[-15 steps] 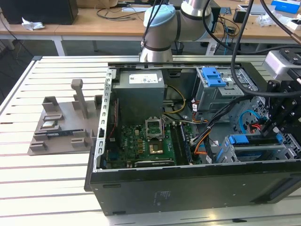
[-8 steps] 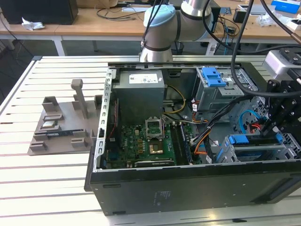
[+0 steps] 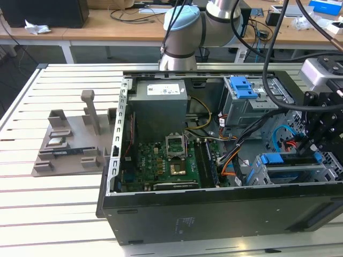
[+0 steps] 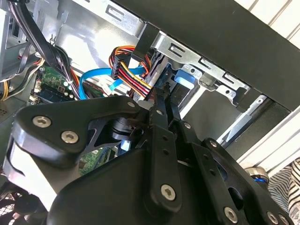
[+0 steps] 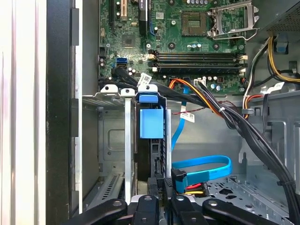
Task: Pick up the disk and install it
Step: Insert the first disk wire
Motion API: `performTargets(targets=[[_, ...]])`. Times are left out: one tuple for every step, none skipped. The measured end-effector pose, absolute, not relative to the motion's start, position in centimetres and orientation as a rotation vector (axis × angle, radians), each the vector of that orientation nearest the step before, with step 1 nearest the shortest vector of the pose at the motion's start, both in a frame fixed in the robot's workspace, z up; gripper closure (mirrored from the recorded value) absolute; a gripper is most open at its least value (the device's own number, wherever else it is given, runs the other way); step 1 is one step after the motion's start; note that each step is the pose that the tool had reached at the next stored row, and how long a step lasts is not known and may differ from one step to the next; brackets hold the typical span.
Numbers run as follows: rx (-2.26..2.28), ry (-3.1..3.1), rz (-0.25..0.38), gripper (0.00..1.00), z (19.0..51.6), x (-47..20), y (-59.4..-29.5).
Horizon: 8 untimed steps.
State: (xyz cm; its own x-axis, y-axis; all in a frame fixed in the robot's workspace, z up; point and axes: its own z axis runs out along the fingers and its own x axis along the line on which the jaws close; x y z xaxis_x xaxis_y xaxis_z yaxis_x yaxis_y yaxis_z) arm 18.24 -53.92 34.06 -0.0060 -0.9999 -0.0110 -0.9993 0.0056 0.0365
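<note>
Disk [image 5: 151, 140] stands on edge in the drive cage [image 5: 112, 136], blue bracket [image 5: 151, 123] on its far end, directly ahead of the gripper [image 5: 161, 190] in the first wrist view. Gripper fingers look pinched on the disk's near edge, narrow gap. Beside it: blue SATA cable [image 5: 206, 166], black wire bundle [image 5: 243, 131]. Further off, motherboard [image 5: 187, 33] w/ RAM slots & CPU socket [image 5: 194, 21]. Exterior view: power supply [image 3: 159, 104] at back.

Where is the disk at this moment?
In the first wrist view the disk stands on edge inside the metal drive cage of the computer case, just ahead of the gripper, beside the blue data cable.
</note>
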Motion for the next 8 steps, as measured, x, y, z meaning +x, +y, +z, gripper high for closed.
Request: performTargets(targets=[[2.202, -2.215, -0.053, 0.83, 34.06, 18.24, -53.92], [2.202, -2.215, -0.053, 0.83, 34.12, 18.24, -53.92], [2.203, -2.216, -0.053, 0.83, 34.25, 18.23, -53.92], [2.203, -2.215, -0.052, 0.83, 34.33, 18.23, -53.93], [2.203, -2.215, -0.052, 0.83, 34.39, 18.23, -53.92], [2.203, -2.215, -0.052, 0.83, 34.4, 18.23, -53.92], [2.203, -2.215, -0.052, 0.83, 34.4, 18.23, -53.92], [2.203, -2.215, -0.052, 0.83, 34.41, 18.23, -53.92]])
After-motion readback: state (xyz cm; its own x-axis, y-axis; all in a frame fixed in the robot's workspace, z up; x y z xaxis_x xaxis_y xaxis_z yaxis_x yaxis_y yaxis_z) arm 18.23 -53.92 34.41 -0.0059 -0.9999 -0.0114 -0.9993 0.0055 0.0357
